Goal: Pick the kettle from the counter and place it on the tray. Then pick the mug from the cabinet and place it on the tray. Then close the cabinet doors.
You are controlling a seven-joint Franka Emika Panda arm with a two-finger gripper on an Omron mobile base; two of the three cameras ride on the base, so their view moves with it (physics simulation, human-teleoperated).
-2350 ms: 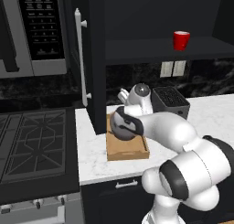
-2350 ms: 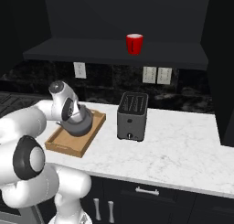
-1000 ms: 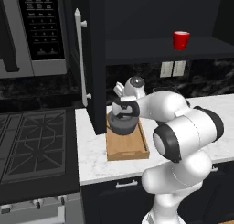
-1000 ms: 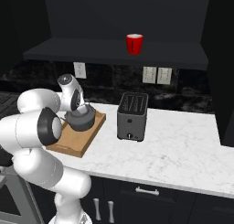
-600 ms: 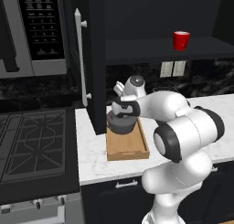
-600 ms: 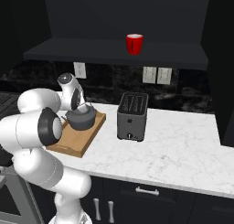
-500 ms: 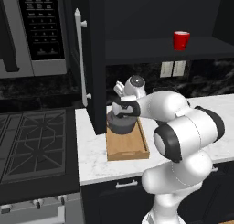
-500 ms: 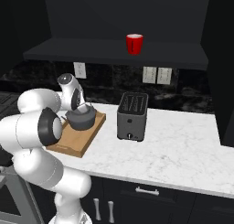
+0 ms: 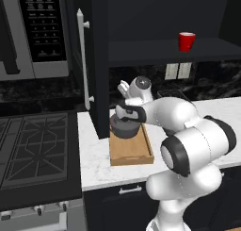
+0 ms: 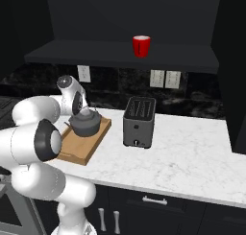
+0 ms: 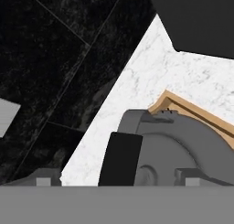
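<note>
Presently, the arm is bending low over the counter (image 9: 94,150), wrist folded down, the gripper (image 9: 126,116) hanging just above the kettle (image 10: 85,123) with its fingers spread wide, gripping nothing. Kettle: sitting upright at the far end of the wooden tray (image 9: 134,152); spout direction cannot be told. Tray: lying with its long axis running away from the counter's front edge. Cabinet (image 10: 120,56): standing open, holding the red mug (image 10: 141,46) upright on its shelf. Toaster (image 10: 138,122): standing beside the tray.
</note>
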